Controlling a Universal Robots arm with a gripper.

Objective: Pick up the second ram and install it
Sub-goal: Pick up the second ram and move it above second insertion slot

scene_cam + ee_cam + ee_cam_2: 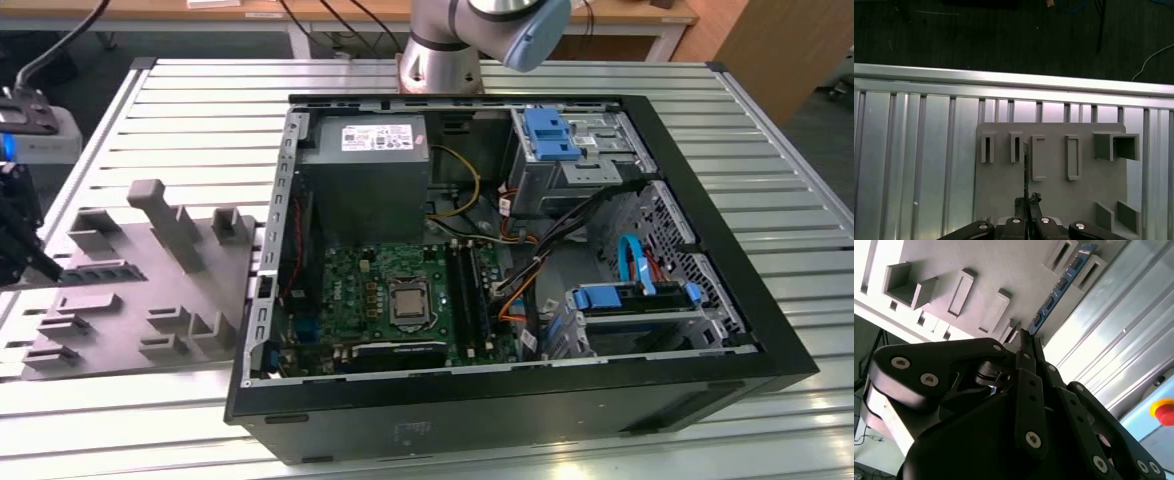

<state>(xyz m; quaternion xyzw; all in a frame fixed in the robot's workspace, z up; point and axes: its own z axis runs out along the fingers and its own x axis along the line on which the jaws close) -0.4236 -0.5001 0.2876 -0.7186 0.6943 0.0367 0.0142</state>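
On the exterior view's left, your gripper (40,268) hung at the edge of the slatted metal table (200,100), just beside the grey holder block (147,300). There was only the one arm, so reach was not in question.

In both wrist views the fingers were drawn in almost fully, with only a thin gap between them. In that gap they pinched the second ram (1061,287) by its near end. What mattered here was the stick's long axis. It ran out sideways from the fingertips, crosswise to the fingers and away from the gripper (1026,342). In the second wrist view its blue face with small dark chips stretched out across the holder block (979,265). In the first wrist view you saw the second ram (1025,165) edge-on, as a thin dark line rising from the gripper (1026,202) between two of the block's narrow pockets. I could not tell whether its far end was clear of the holder block (1054,200) or touching it.

Further to the exterior view's right sat the open computer case (534,420), with the green motherboard (360,290) lying flat inside. The long black slots (467,290) on that board lay well apart from the gripper, with the whole holder block and the case wall between.
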